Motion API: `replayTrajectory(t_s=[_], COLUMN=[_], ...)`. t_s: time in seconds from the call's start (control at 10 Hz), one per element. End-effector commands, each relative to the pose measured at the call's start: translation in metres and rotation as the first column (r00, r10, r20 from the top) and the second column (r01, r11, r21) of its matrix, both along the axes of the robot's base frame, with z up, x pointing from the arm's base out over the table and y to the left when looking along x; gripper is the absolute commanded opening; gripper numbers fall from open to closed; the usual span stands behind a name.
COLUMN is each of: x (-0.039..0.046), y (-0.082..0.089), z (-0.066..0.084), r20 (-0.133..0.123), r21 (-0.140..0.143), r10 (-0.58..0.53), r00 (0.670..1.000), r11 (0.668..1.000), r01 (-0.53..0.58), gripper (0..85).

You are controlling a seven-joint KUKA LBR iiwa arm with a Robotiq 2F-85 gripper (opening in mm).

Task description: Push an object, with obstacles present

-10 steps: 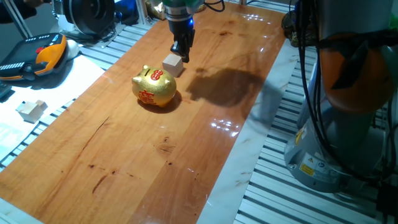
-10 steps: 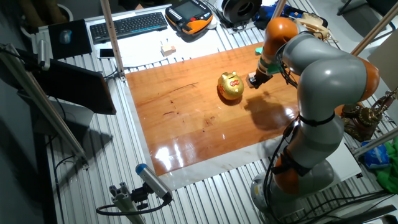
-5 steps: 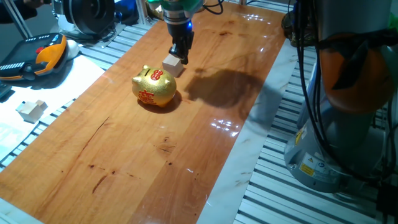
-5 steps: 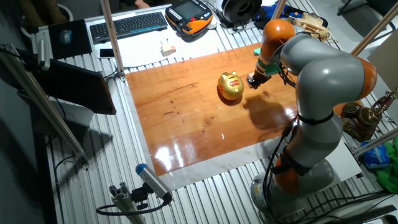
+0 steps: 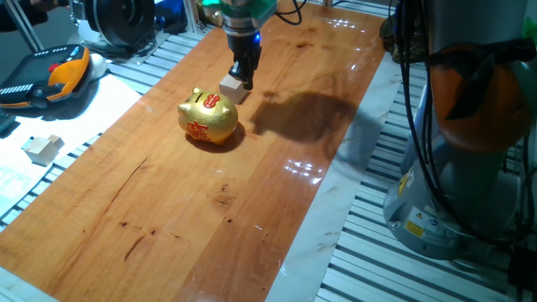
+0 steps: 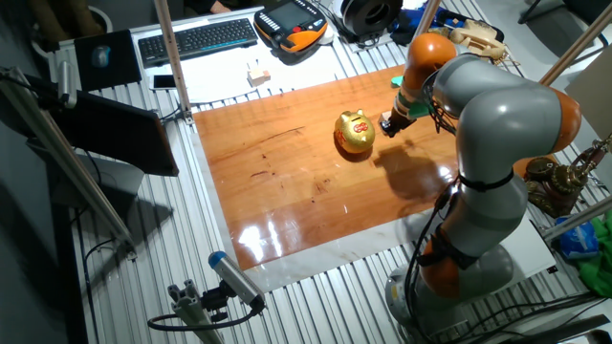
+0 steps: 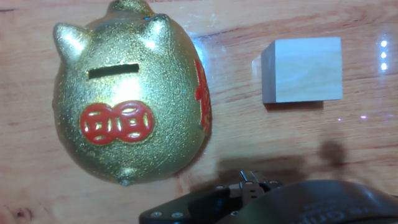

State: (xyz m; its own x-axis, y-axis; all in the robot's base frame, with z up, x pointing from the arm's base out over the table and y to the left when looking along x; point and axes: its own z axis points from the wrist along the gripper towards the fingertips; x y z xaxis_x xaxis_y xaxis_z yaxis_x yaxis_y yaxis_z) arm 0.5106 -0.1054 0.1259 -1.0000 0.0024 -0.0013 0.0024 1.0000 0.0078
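The small pale wooden cube (image 5: 232,86) sits on the wooden board just behind the golden piggy bank (image 5: 208,117), a narrow gap between them. My gripper (image 5: 242,79) points down with its fingers together, its tips clear of the cube. In the hand view the cube (image 7: 303,70) lies right of the piggy bank (image 7: 130,99), which shows red markings and a coin slot; the gripper fingers are visible at the bottom edge there. In the other fixed view the gripper (image 6: 388,123) stands just right of the piggy bank (image 6: 355,132).
The wooden board (image 5: 193,210) stretches toward the near edge. A similar pale block (image 5: 42,148) lies off the board at the left on a white sheet. An orange-and-black pendant (image 5: 50,75) lies at far left. The robot base (image 5: 470,126) stands at right.
My gripper has shifted slightly down, still shut. The cube has barely moved, and the piggy bank has not moved.
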Motion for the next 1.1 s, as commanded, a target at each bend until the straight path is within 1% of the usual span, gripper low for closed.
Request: replayTrajectory(t_s=[0.0, 0.1, 0.3, 0.4, 0.5, 0.6, 0.7, 0.8, 0.9, 1.0], x=[0.0002, 0.0002, 0.0002, 0.0002, 0.0002, 0.0006, 0.0027, 0.0040, 0.0050, 0.0058], y=[0.000, 0.000, 0.000, 0.000, 0.000, -0.001, -0.005, -0.008, -0.011, -0.013], z=[0.000, 0.000, 0.000, 0.000, 0.000, 0.000, 0.002, 0.002, 0.002, 0.002], r20=[-0.018, -0.041, -0.044, -0.048, -0.040, -0.020, -0.016, -0.010, -0.011, -0.010], r21=[-0.003, -0.010, -0.049, -0.024, -0.032, -0.021, -0.009, -0.014, -0.020, -0.032], r10=[-0.008, -0.020, -0.025, -0.019, 0.016, 0.050, 0.055, 0.052, 0.046, 0.046], r00=[1.000, 0.999, 0.999, 0.999, 0.999, 0.999, 0.998, 0.999, 0.999, 0.999], r11=[1.000, 1.000, 0.999, 1.000, 0.999, 0.999, 0.998, 0.999, 0.999, 0.998], r01=[0.008, 0.020, 0.023, 0.018, -0.017, -0.051, -0.055, -0.052, -0.046, -0.046], gripper=[0.0, 0.0, 0.0, 0.0, 0.0, 0.0, 0.0, 0.0, 0.0, 0.0])
